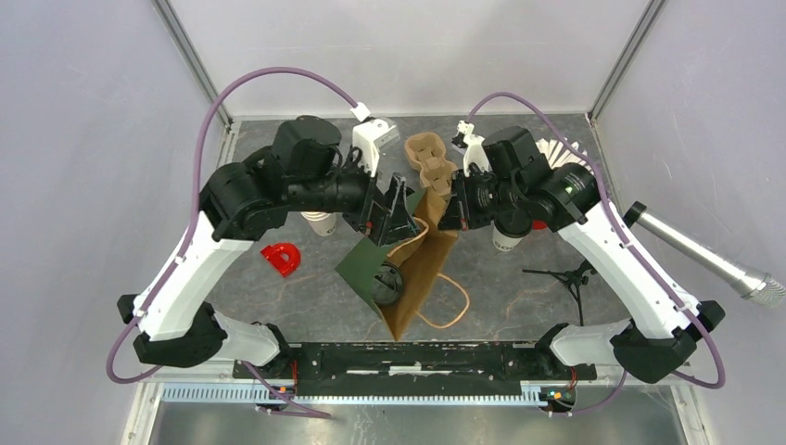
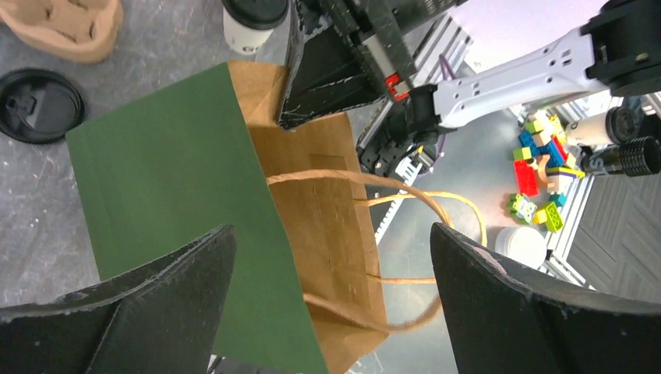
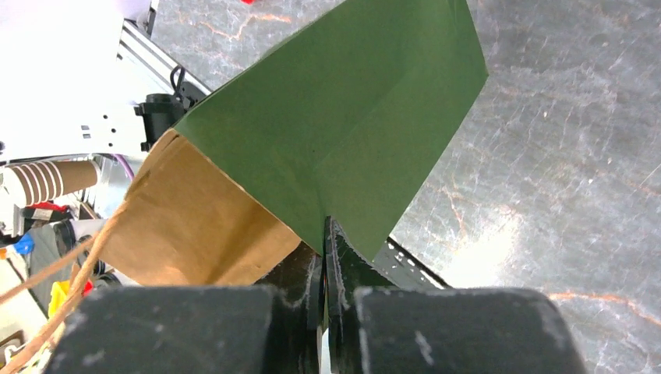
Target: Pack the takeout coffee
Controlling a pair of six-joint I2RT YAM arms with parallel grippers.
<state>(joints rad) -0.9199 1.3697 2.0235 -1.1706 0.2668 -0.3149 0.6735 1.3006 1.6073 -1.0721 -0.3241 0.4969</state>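
Note:
A paper bag (image 1: pixel 422 269), green outside and brown inside, with twine handles, hangs tilted over the middle of the table. My right gripper (image 1: pixel 451 209) is shut on a fold of its green side (image 3: pixel 351 101), and the jaws (image 3: pixel 323 234) pinch the paper. My left gripper (image 1: pixel 389 218) is wide open at the bag's upper left. The bag's edge (image 2: pixel 312 234) lies between its fingers without touching them. The takeout coffee (image 1: pixel 508 239), a white cup with a black lid (image 2: pixel 251 19), stands on the table under my right arm, outside the bag.
A tan pulp cup carrier (image 1: pixel 431 162) lies behind the bag. A loose black lid (image 2: pixel 35 105) rests on the table beside the green panel. A white cup (image 1: pixel 320 222) stands under my left arm, with a red object (image 1: pixel 281 258) near it. A microphone (image 1: pixel 704 255) and a small black stand (image 1: pixel 565 278) sit at the right.

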